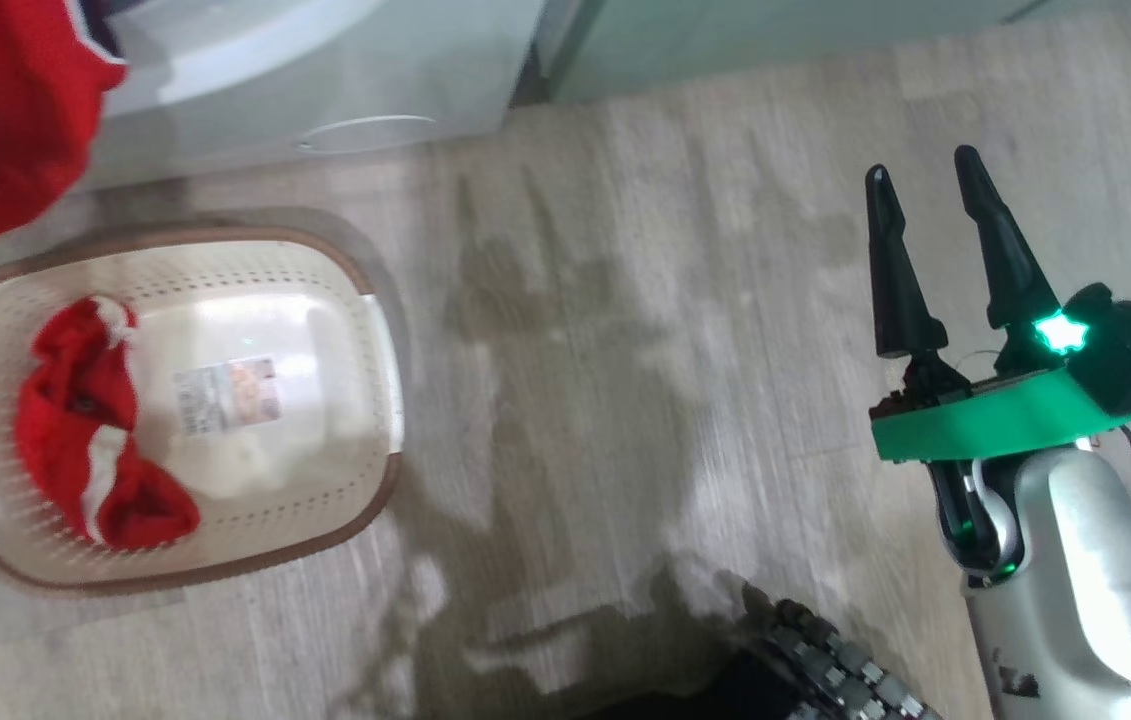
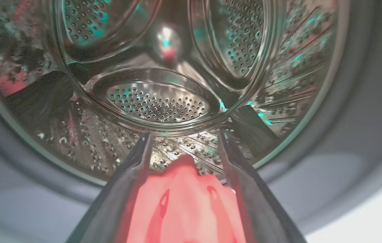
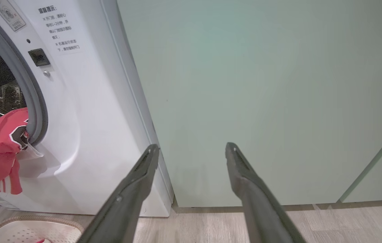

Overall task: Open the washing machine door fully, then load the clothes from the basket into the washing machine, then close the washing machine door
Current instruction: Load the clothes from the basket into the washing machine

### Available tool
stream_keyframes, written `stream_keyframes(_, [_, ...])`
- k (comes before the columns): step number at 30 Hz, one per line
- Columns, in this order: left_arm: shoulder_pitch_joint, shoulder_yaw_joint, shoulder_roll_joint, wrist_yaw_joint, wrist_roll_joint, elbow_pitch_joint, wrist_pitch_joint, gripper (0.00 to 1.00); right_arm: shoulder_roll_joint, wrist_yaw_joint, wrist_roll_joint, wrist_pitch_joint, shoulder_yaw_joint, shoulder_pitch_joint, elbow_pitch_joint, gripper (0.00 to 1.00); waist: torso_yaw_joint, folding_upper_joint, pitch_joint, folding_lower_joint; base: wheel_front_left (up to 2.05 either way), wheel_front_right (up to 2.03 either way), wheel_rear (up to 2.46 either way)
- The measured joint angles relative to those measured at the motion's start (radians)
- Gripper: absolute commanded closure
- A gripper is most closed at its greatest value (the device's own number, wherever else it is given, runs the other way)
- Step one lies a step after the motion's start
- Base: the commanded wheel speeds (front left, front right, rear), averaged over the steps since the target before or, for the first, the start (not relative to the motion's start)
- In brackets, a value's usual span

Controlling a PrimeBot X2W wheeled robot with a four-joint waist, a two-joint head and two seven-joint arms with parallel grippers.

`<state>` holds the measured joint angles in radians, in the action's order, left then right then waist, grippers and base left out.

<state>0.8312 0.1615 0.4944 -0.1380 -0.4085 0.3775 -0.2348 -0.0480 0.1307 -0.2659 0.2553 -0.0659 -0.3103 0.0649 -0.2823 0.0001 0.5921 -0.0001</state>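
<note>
At left, red clothes (image 1: 90,440) crumpled in the basket (image 1: 225,265). Next, left gripper (image 2: 184,135) spread wide at the washing machine (image 2: 157,101) drum's mouth, red garment (image 2: 184,202) between its fingers (image 2: 126,189). Rightmost, right gripper (image 1: 920,165) likewise spread, empty, above the floor (image 1: 625,350).

Close view into the washing machine (image 2: 375,221) through its open mouth. A grey rubber gasket (image 2: 363,101) rings the shiny steel drum (image 2: 163,104), whose perforated back has three rounded panels meeting at a central hub. The left gripper (image 2: 184,135) rises from the bottom edge, its two dark fingers spread wide, tips at the drum's lower lip. A red garment (image 2: 184,202) lies bunched between the fingers near their base.
</note>
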Motion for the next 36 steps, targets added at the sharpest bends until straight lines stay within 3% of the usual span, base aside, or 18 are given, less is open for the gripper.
stream_keyframes(7, [-0.290, 0.006, -0.035, -0.110, -0.004, -0.325, 0.011, 0.00, 0.000, 0.000, 0.035, 0.000, 0.016, 0.014, 0.012, 0.00, 0.059, 0.0000, -0.051, 0.0000, 0.00, 0.00, 0.00])
stream_keyframes(13, [-0.469, 0.040, -0.070, -0.171, 0.005, -0.471, 0.015, 0.00, 0.000, 0.000, 0.057, -0.002, 0.025, 0.016, 0.025, 0.00, 0.100, 0.0000, -0.096, 0.0000, 0.00, 0.00, 0.00])
stream_keyframes(26, [-0.656, 0.071, -0.116, -0.184, 0.008, -0.486, -0.004, 0.00, 0.000, 0.000, 0.082, -0.037, 0.028, 0.074, 0.048, 0.00, 0.152, 0.0000, -0.197, 0.0000, 0.00, 0.00, 0.00])
stream_keyframes(36, [-0.670, 0.087, -0.119, -0.183, 0.004, -0.458, -0.004, 0.00, 0.000, 0.000, 0.081, -0.055, 0.026, 0.080, 0.047, 0.00, 0.164, 0.0000, -0.208, 0.0000, 0.00, 0.00, 0.00])
